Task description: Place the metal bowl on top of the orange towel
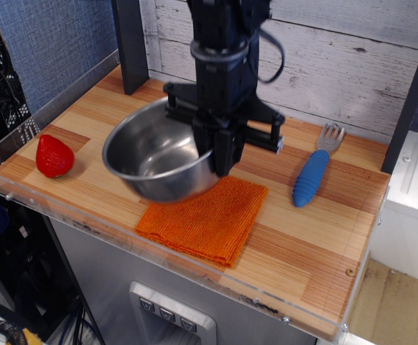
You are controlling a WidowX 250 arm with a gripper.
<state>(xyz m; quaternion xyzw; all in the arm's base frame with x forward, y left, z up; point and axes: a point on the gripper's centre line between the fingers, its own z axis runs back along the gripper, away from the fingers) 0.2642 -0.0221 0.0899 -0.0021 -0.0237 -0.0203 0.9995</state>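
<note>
The metal bowl (155, 157) is shiny and round, held tilted in the air over the back left part of the orange towel (209, 221). My black gripper (221, 157) is shut on the bowl's right rim. The towel lies flat on the wooden board, and the bowl hides its upper left corner. The bowl is blurred by motion. I cannot tell whether its underside touches the towel.
A red strawberry (54, 156) lies at the left of the wooden board (302, 237). A blue-handled fork (315, 170) lies at the right. A dark post (130, 43) stands at the back left, before a plank wall. A clear rim edges the board.
</note>
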